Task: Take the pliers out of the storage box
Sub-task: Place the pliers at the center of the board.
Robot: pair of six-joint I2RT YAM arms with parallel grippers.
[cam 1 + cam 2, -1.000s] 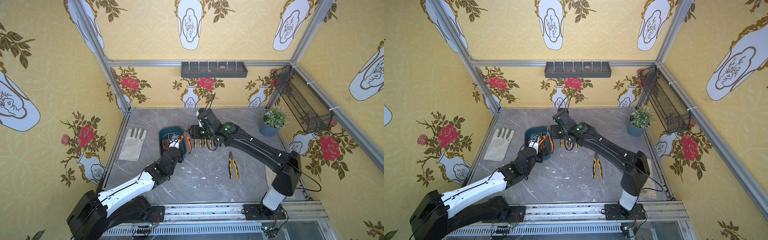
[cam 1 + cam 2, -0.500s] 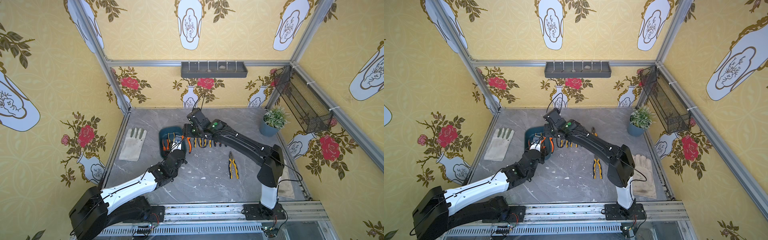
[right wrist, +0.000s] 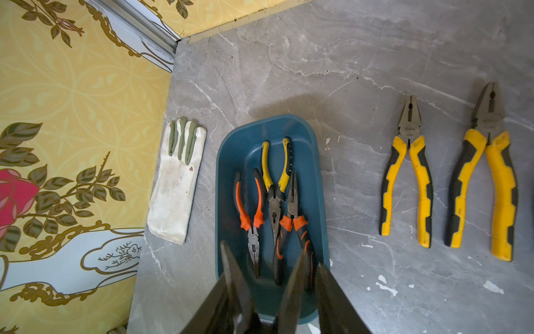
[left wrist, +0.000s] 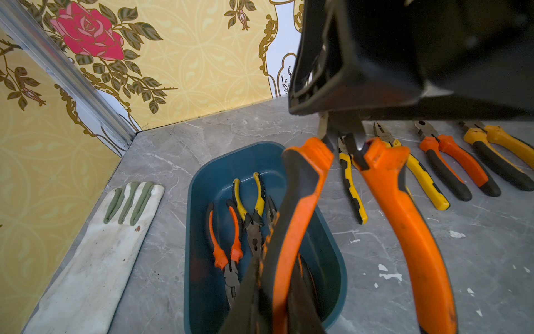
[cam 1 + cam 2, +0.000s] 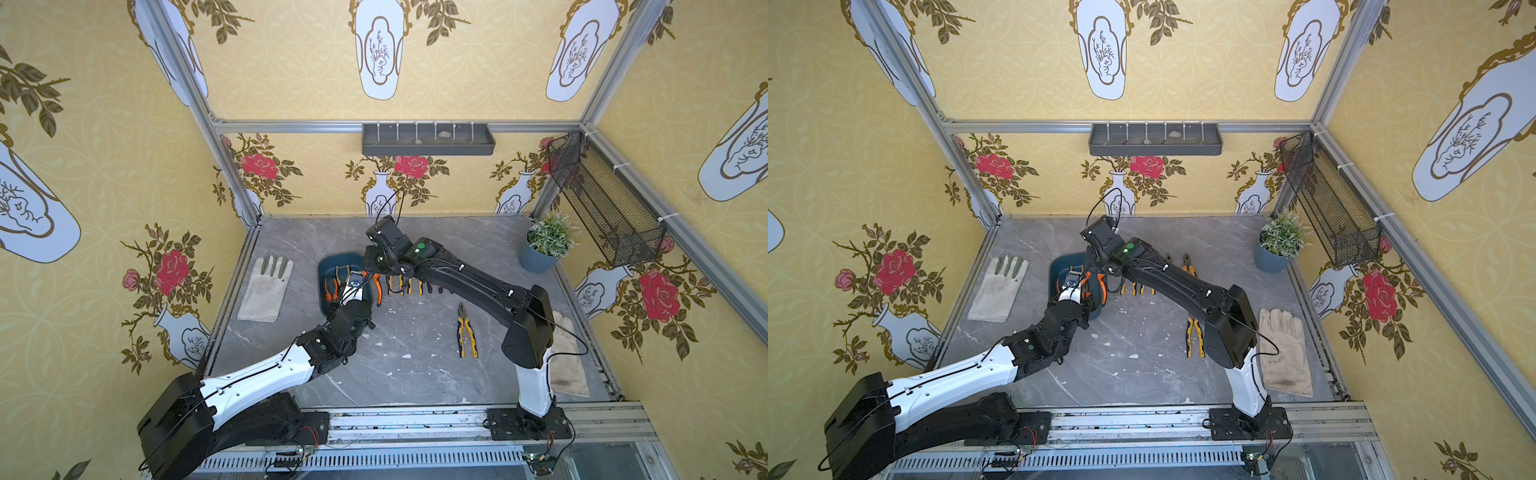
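The dark teal storage box (image 5: 321, 282) (image 3: 221, 173) (image 4: 190, 202) holds three pliers (image 3: 274, 185) (image 4: 251, 208). My left gripper (image 4: 274, 303) (image 5: 356, 280) is shut on one handle of large orange-and-black pliers (image 4: 398, 217) (image 5: 377, 286), which hang tilted over the box's right side. My right gripper (image 3: 263, 251) (image 5: 374, 266) hovers over that tool's head, fingers (image 3: 231, 274) apart. The head itself is hidden under the gripper body (image 4: 404, 57). Several more pliers (image 4: 456, 167) (image 3: 407, 179) lie in a row on the table right of the box.
One yellow-handled pair of pliers (image 5: 467, 336) lies alone nearer the front. A work glove (image 5: 266, 291) lies left of the box and another glove (image 5: 1285, 349) by the right arm's base. A blue plant pot (image 5: 540, 249), a wire basket (image 5: 602, 199) and a grey wall tray (image 5: 428, 139) line the back and right.
My right arm has swung left from above the row to above the held pliers' head, and its fingers have narrowed. The left gripper keeps its hold over the box.
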